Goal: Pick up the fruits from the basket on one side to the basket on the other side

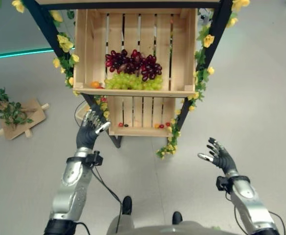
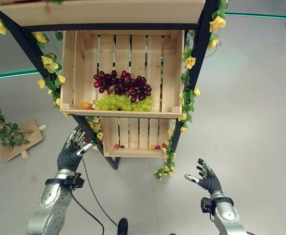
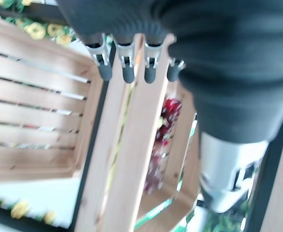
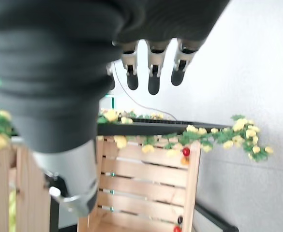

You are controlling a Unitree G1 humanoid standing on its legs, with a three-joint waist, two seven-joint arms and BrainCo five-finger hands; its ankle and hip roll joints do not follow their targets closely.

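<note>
Your grapes, red bunch (image 1: 133, 62) over green bunch (image 1: 133, 82), lie in the upper crate (image 1: 182, 49); soft and bruisable, so cradle underneath. Left robot hand (image 1: 90, 128) and right robot hand (image 1: 218, 153) hover spread, empty.

Bright, even light from overhead. Pale floor (image 1: 260, 98) evenly lit, no hard glare. Teal light strip (image 1: 15, 53) glows along the floor at far left. Upper crate (image 1: 182, 49) well lit inside; small highlights on green grapes (image 1: 133, 82). Lower crate (image 1: 138, 131) dimmer, shaded from above. Shadows soft-edged.
</note>
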